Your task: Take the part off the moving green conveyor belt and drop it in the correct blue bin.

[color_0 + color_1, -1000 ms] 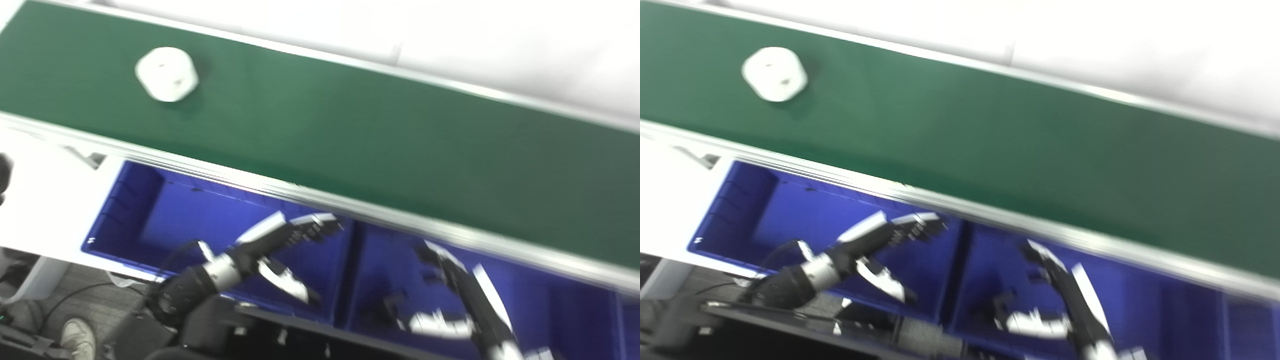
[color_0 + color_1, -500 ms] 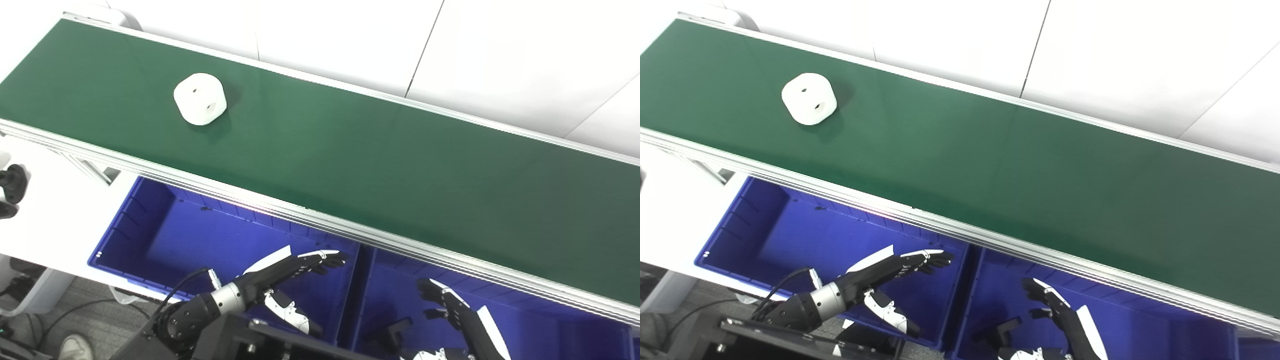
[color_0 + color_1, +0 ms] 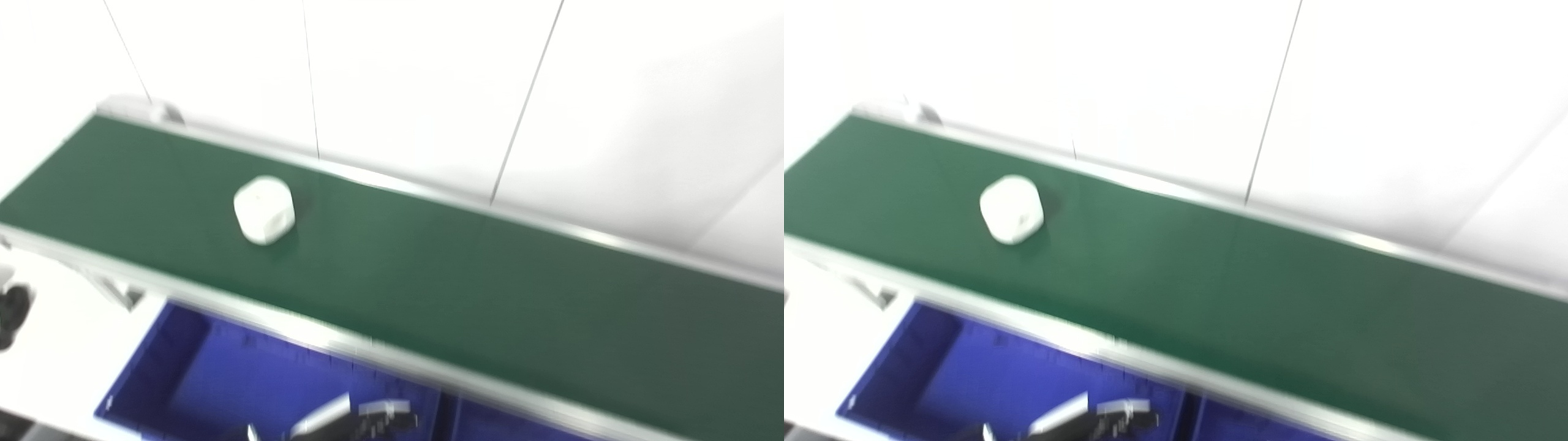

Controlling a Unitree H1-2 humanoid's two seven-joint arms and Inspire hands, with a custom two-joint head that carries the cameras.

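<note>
Long green belt [image 3: 465,294] running from far left to near right. Two blue bins down at the near edge: big left bin [image 3: 202,380], only a corner of the right bin [image 3: 490,422]. White part [image 3: 264,209] sitting on the belt, far over on the left, well apart from any hand. Left hand [image 3: 355,421] low over the left bin, holding nothing, fingers stretched flat. Right hand out of sight. All blurry. Could miss: part riding along, hand far off. Could land in the wrong bin.
</note>
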